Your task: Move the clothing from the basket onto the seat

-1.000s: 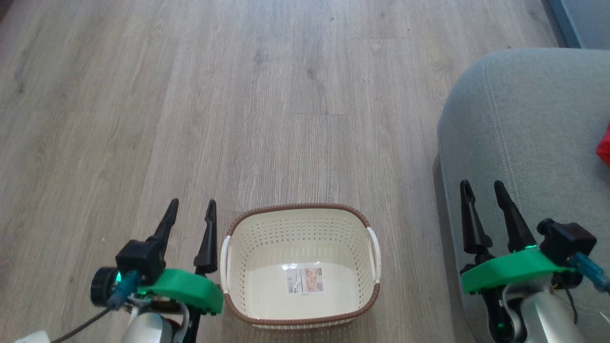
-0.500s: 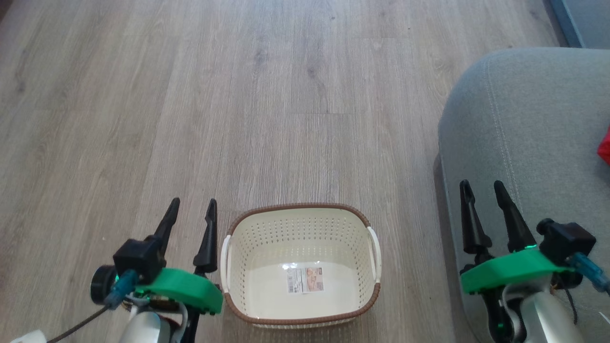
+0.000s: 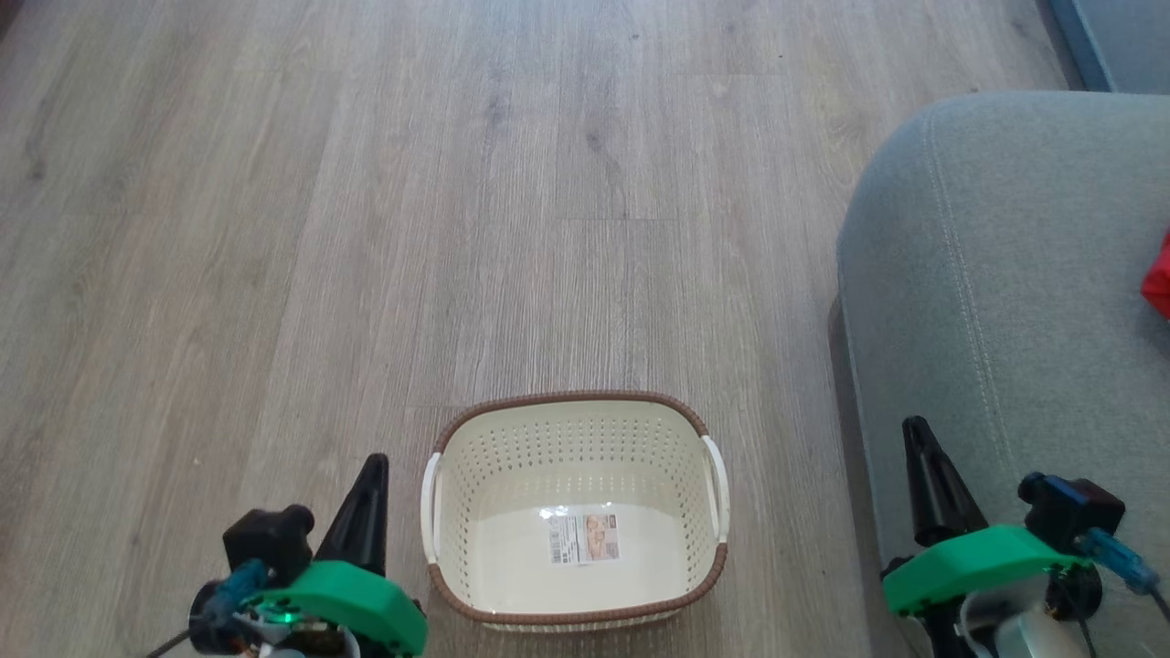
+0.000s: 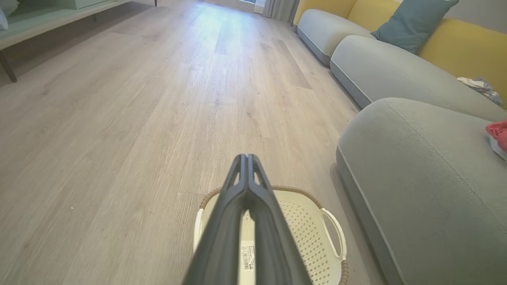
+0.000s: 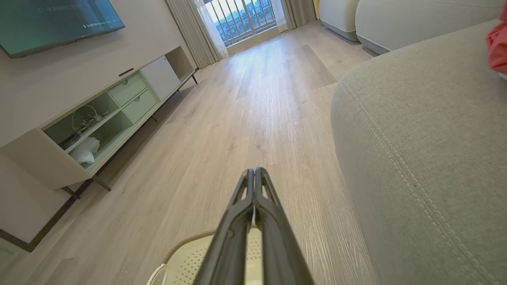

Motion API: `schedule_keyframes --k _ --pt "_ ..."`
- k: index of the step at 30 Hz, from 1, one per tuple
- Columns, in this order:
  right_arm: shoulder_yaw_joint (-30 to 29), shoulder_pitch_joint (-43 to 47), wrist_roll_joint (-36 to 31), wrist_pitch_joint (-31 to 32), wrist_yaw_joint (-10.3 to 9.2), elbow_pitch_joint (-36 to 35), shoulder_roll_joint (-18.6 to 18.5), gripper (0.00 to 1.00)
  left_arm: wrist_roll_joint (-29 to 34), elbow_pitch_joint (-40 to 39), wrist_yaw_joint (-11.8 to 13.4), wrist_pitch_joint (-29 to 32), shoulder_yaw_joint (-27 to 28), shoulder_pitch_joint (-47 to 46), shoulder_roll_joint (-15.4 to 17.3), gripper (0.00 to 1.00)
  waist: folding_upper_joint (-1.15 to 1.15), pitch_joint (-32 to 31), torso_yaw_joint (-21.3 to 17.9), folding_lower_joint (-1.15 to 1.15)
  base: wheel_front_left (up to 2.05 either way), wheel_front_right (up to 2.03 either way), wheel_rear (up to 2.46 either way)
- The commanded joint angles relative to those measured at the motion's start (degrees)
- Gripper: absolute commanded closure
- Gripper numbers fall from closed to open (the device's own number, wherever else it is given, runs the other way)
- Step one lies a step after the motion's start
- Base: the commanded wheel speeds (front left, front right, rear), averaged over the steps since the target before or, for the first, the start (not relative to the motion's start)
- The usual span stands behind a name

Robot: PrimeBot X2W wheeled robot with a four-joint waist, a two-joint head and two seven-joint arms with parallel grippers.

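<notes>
- Head view shows the floor (image 3: 366, 228) as the widest thing: wood planks that carry the basket and run to the foot of the seat.
- On my right, the seat (image 3: 1005, 274) is grey with a stitched seam. Its rounded corner is near the basket but apart from it.
- Across the room the TV stand (image 5: 99, 118) sits well apart, so I judge it no obstacle.
- Between my arms the basket (image 3: 567, 439) stands upright with no fabric inside.
- At the far right of the seat the clothing (image 3: 1159, 285) shows as a red patch, mostly cut off. I judge the moving done, or at its very end.
- My left gripper (image 3: 375, 461) is clenched on nothing, just beside the basket's handle. My right gripper (image 3: 914, 429) is likewise clenched and empty, over the seat's near edge. The next move calls for no grasp, only keeping both arms off the basket.
- Smallest is the sticker (image 3: 583, 537) on the basket's bottom.
</notes>
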Motion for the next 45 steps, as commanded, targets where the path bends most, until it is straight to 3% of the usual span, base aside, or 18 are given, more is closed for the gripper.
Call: schedule_keyframes --k 1,45 --pt "-0.46 -2.35 1.40 0.53 0.00 -1.90 -0.01 1.00 -1.47 -1.97 -0.21 0.22 0.92 -2.26 0.09 1.00 0.00 -0.02 -0.04 0.00 0.00 0.00 0.00" --pt "-3.25 -3.55 25.59 7.61 0.00 -2.52 0.14 1.00 -28.64 -1.80 -3.01 7.31 6.17 -3.77 0.29 1.00 0.00 -0.53 -1.46 0.00 0.00 0.00 0.00"
